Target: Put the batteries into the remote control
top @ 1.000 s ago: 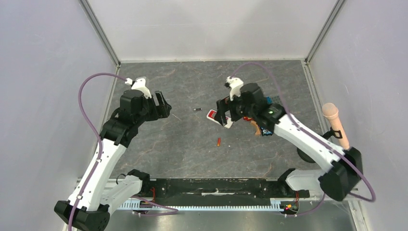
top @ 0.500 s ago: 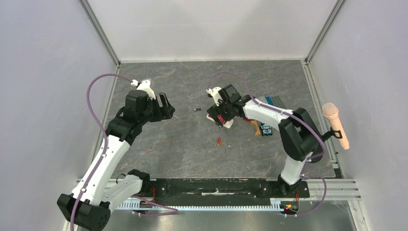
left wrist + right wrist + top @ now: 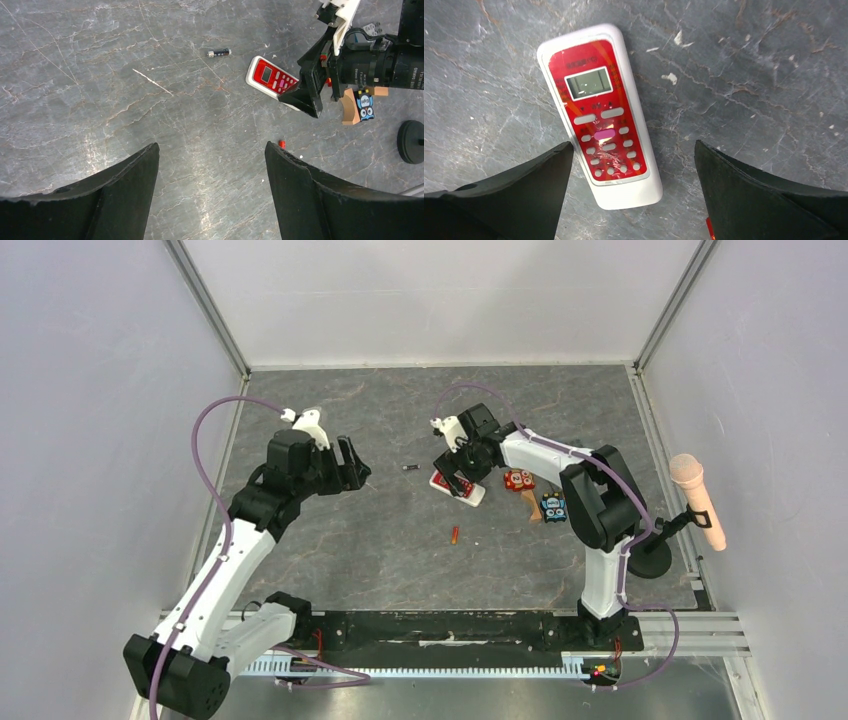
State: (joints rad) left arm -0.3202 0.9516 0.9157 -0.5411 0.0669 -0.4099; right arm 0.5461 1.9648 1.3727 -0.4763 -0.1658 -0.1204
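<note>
Toward the left of the top view, the left arm reaches up and inward with a bent elbow. Its claw (image 3: 352,464) is held over the bare table (image 3: 330,560), fingers spread wide with nothing between them. Just right of it the dark battery (image 3: 409,467) lies flat on its own. Near the middle, the remote control (image 3: 599,135) lies face up and at a slant, red panel and buttons showing. Below it, well apart, rests the orange-red battery (image 3: 455,534). From the lower right, the right arm doubles back on itself with its wrist pointing down, and its claw (image 3: 633,146) hangs over the remote's lower half, fingers parted to either side; contact cannot be told. The remote looks light, stiff and smooth, so it will probably skid; pinching its long edges near the middle seems best, and the bay is likely underneath, so it would need turning over. The batteries look hard, tiny and prone to roll.
</note>
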